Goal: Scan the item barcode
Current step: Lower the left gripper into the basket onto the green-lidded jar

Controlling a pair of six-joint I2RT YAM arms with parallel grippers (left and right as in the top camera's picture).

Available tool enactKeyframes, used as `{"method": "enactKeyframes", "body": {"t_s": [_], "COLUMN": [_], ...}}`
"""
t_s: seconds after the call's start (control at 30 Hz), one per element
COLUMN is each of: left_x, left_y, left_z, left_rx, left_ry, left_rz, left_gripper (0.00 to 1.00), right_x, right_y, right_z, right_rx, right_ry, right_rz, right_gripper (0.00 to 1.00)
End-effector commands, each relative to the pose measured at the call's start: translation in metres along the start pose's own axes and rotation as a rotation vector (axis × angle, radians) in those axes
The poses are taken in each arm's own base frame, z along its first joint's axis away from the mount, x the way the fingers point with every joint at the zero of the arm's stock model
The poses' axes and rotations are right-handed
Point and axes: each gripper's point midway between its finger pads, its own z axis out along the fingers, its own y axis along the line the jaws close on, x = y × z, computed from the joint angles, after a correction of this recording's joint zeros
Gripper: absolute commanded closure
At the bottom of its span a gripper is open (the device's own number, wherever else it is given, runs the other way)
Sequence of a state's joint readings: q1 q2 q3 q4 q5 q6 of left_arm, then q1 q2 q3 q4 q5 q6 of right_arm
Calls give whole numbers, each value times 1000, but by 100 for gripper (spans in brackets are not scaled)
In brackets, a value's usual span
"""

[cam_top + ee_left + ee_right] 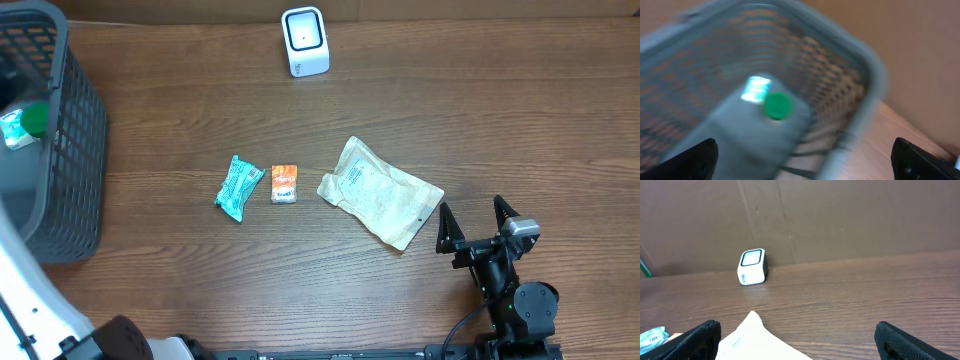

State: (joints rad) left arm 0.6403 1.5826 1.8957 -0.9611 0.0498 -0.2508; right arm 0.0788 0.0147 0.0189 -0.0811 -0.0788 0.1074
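From overhead, the white scanner (305, 41) stands at the far edge of the wooden desk (200, 290); three items lie in a row mid-desk, none of them held: a teal packet (239, 188), just beside it a small orange packet (285, 184), and to their right a larger beige pouch (380, 191) lying at a slant; a dark mesh basket (75, 150) sits at the left edge with a green-capped item (33, 119) inside; the right fingers (445, 225) hover near the pouch's right corner, spread wide and grasping nothing. In the left wrist view, which is blurred, the left fingers (695, 160) show only as dark tips at the lower corners, spread apart with nothing between them; below them lies the basket's interior with its grey rim (875, 75) and the green cap (777, 106) on its floor. In the right wrist view, the right fingers (695, 340) stand released at both lower corners; a corner of the beige pouch (757, 340) lies between them, untouched; the scanner (752, 266) stands well beyond, against a brown wall (840, 220).
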Motion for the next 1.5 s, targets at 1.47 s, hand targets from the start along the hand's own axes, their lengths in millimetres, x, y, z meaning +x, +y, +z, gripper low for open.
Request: {"method": "enactKeyframes", "body": {"t_s": [1.47], "left_x": [147], "left_y": [43], "left_z": [289], "left_rx": [17], "left_ry": [357], "left_rz": [419], "left_gripper": [1], "right_x": [2], "right_y": [-1], "right_z": [0], "right_rx": [0], "right_ry": [-5], "right_rz": [-5], "right_gripper": [0]}}
